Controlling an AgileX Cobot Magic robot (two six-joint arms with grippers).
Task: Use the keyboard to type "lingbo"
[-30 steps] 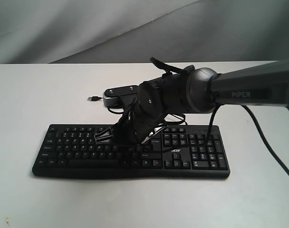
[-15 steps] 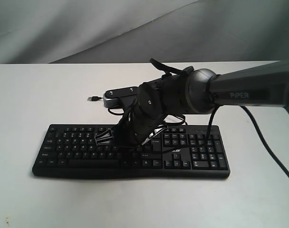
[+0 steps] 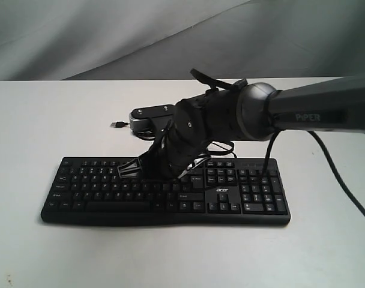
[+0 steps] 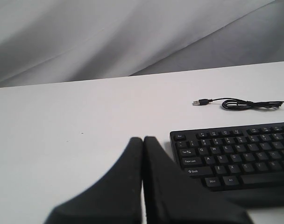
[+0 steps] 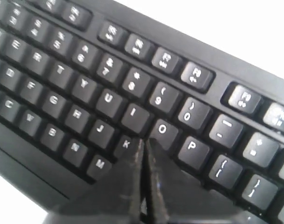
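The wide black keyboard (image 3: 98,193) lies across the white table. My right arm reaches over it from the right. Its gripper (image 3: 128,170) is shut with nothing in it and hovers just above the letter keys. In the right wrist view the closed tips (image 5: 144,142) point between the K key (image 5: 125,144) and the O key (image 5: 161,129) on the keyboard (image 5: 62,70); the key under them is hidden. My left gripper (image 4: 143,140) is shut and empty, well above bare table beside the keyboard's (image 4: 235,150) Esc end. It does not show in the exterior view.
The keyboard's thin black cable (image 4: 240,104) coils on the table behind it and ends in a loose USB plug (image 3: 116,125). A grey cloth backdrop (image 3: 110,36) hangs behind the table. The right arm's cable (image 3: 344,192) trails off the right side.
The right gripper has lifted slightly over the keys. The keyboard has not moved.
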